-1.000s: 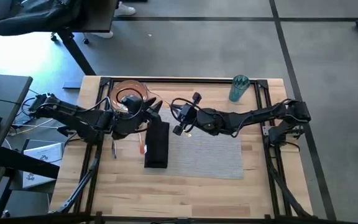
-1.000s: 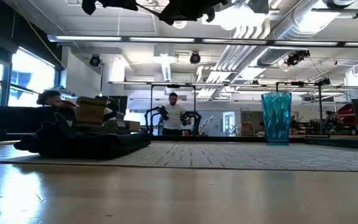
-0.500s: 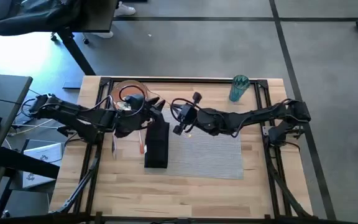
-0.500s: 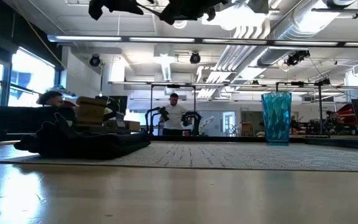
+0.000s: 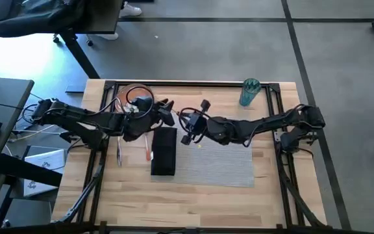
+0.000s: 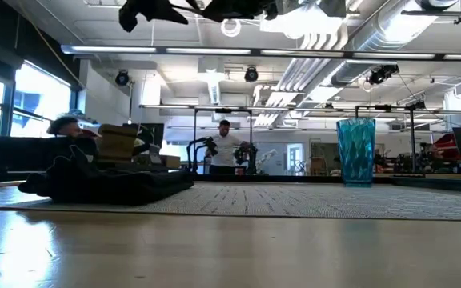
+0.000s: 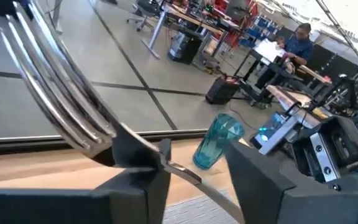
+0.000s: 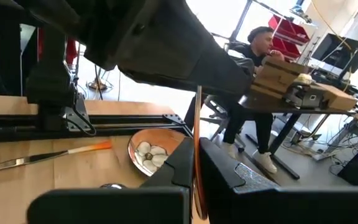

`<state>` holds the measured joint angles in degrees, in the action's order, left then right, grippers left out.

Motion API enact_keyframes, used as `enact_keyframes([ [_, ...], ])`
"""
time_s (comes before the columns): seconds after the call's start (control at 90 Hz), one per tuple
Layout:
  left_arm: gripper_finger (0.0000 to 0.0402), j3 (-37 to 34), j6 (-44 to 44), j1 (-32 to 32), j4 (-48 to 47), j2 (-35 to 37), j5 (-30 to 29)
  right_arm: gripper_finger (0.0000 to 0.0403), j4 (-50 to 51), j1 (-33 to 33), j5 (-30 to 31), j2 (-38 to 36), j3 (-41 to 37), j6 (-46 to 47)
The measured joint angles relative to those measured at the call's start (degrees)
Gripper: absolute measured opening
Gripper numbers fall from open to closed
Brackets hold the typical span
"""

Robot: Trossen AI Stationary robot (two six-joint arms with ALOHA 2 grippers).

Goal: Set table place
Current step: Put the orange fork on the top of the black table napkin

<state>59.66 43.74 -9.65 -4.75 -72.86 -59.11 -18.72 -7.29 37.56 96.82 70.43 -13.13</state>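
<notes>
Above the napkin point(image 5: 163, 151), left claw point(image 5: 167, 110) clamps a fork point(image 7: 73, 106), tines skyward; right claw point(image 5: 188, 127) pinches its handle

Both end effectors, left point(image 5: 167, 108) and right point(image 5: 188, 125), hover near each other just beyond the black napkin point(image 5: 163, 151) on the tabletop point(image 5: 193, 192).

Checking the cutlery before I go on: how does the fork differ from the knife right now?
The fork is raised off the table at the left gripper; the knife lies flat on the table beside the plate. The fork ends in long tines, the knife in one flat blade. The knife's handle shows orange; the fork's handle is mostly hidden. Both are shiny metal.
</notes>
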Motion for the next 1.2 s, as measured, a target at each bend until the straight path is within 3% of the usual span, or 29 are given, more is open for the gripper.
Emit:
enact_keyframes([
  [0.211, 0.0009, 0.2, -4.7, -0.1, 0.6, 0.0, 2.9, 0.0, 1.4, 0.0, -0.1, 0.0, -0.1, -0.3],
  [0.433, 0.0001, 0.0, -8.7, -0.3, 0.4, 0.0, 4.3, 0.001, 2.7, 0.0, 0.0, -0.2, 0.0, 1.9],
  [0.644, 0.0, 0.0, -11.5, -1.0, 0.1, 0.1, 7.6, 0.0069, 10.4, 0.0, -2.1, -1.9, 0.0, 7.8],
  [0.789, 0.0, 0.0, -13.9, -1.9, -0.1, 0.7, 9.6, 0.0113, 16.6, 0.5, -10.7, -2.5, 0.0, 14.1],
  [0.944, 0.0, 0.0, -16.4, -2.8, -0.9, 2.3, 16.9, 0.0139, 20.2, 1.6, -27.9, -2.5, 0.0, 18.7],
  [1.033, 0.0, 0.0, -16.5, -3.3, -2.5, 3.0, 20.6, 0.0148, 20.4, 1.9, -34.9, -2.5, 0.0, 19.6],
  [1.2, 0.0, 0.0, -20.4, -4.3, -1.8, 3.0, 26.7, 0.0153, 15.1, 1.9, -37.6, -0.9, 0.0, 18.9],
])
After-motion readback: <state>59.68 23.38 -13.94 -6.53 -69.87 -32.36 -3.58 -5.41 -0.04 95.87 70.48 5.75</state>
